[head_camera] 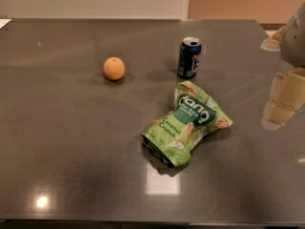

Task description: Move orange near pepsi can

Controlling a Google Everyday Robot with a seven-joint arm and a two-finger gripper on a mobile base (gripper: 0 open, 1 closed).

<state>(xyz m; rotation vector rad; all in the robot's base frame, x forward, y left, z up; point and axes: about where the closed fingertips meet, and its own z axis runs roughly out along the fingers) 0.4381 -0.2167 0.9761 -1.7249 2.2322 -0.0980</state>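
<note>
The orange [114, 68] is a small round fruit resting on the dark grey table [71, 142], left of centre towards the back. The pepsi can [189, 57] stands upright to the right of the orange, about a can's height plus more of bare table between them. My gripper [282, 100] is pale and hangs at the far right edge of the view, above the table, well to the right of the can and holding nothing that I can see. Part of the arm [295, 37] shows above it.
A green crinkled snack bag [188, 123] lies flat in front of the can, near the table's middle. The table's far edge meets a pale wall [95, 1]. A bright light reflection [42, 202] shows near the front edge.
</note>
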